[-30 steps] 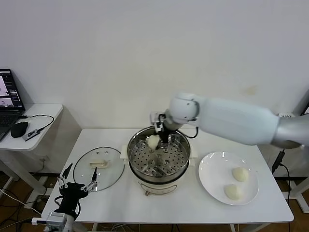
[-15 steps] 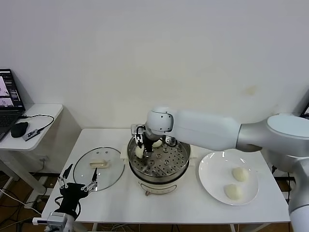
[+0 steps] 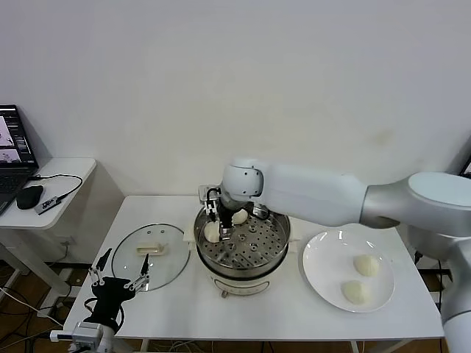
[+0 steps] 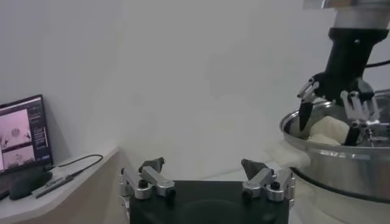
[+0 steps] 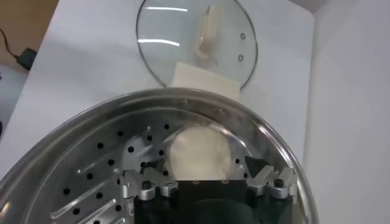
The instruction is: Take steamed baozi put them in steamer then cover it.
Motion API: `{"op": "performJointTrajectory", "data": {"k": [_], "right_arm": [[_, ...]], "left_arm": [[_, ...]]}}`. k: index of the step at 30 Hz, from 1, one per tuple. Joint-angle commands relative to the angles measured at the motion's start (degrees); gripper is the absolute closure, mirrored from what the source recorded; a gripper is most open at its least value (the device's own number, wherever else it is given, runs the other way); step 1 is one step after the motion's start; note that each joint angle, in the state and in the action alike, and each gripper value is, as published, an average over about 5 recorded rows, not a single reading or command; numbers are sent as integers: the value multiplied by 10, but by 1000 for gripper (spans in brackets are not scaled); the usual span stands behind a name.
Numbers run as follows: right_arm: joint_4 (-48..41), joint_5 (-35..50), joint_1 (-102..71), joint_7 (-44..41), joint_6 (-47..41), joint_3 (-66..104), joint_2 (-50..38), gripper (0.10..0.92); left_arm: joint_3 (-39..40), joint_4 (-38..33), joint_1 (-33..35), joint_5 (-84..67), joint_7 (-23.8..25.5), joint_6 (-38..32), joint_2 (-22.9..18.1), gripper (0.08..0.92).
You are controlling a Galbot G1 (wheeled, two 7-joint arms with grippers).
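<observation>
Your right pincer [image 3: 218, 223] stands apart over the steamer [image 3: 241, 246] at the surface's middle; one steamed baozi [image 3: 213, 232] lies free below it. Your left pincer [image 3: 118, 279], also apart, waits at the near-left corner.

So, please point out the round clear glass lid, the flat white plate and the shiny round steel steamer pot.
Round clear glass lid [image 3: 151, 255]: head view, on the glass beside its handle.
Flat white plate [image 3: 324, 259]: head view, bare part.
Shiny round steel steamer pot [image 3: 243, 268]: head view, front wall.

no text, label, brand or number can be read on anything in these views.
</observation>
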Motion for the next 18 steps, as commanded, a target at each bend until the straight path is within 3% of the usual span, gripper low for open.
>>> {"op": "performJointTrajectory", "data": {"k": [1,10,18], "right_arm": [[106,-22,80,-86,49,-4,-155,203],[195,-122,66,-140,135,-9,-373,203],[233,-200,-28,-150,170,25,-485,203]], "left_arm": [[0,-3,1,0,0,0,1,177],[9,-1,3,3,0,0,5,177],[20,1,3,9,0,0,5,177]]}}
